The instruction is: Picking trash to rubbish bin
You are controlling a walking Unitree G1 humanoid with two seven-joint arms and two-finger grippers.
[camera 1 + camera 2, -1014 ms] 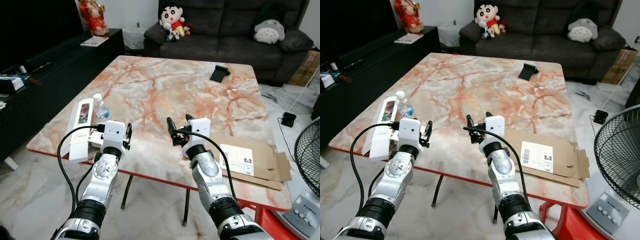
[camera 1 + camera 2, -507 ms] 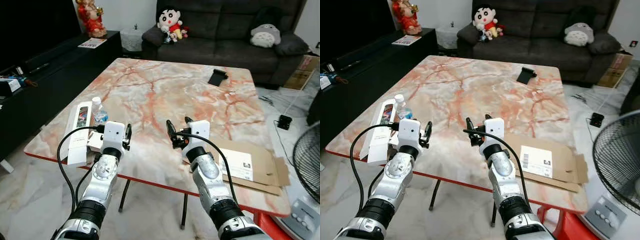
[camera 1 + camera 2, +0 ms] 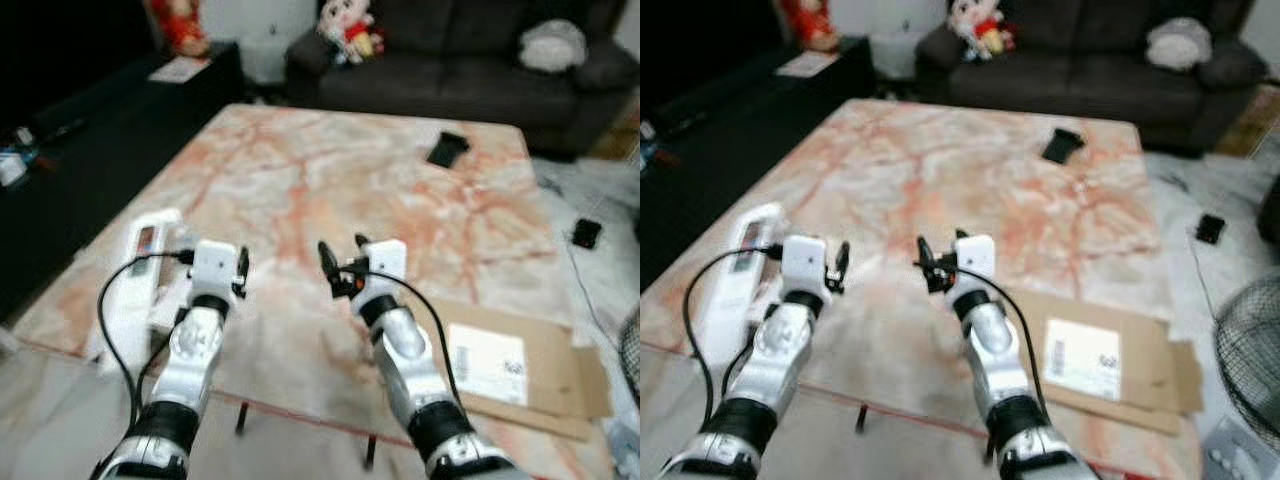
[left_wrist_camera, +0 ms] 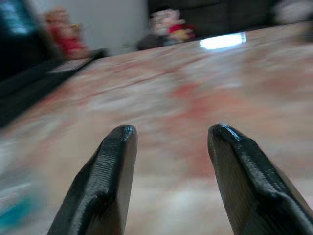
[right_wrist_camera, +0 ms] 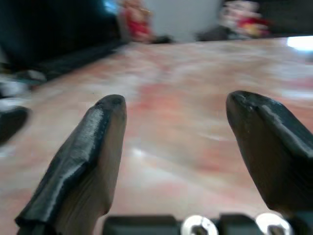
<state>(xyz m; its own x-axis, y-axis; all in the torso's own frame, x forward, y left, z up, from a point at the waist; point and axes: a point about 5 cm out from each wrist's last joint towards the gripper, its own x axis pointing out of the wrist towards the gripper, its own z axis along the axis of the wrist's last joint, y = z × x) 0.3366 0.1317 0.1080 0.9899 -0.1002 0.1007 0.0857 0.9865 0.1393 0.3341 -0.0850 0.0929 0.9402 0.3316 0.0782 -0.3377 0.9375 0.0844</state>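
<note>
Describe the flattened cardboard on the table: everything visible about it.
The flattened cardboard is plain brown, lying flat on the marble-patterned table at its near corner on the robot's right. A white rectangular label with dark print, too blurred to read, sits on its upper face. Folded flaps stick out along its far right edge. Its near edge lies close to the table's rim. The right gripper hovers off to its left, not touching it.

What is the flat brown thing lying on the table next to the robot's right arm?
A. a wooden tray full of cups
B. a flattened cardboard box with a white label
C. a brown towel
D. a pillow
B: the flattened cardboard box lies flat on the marble table beside the right arm, and a white label is stuck on it.
</note>
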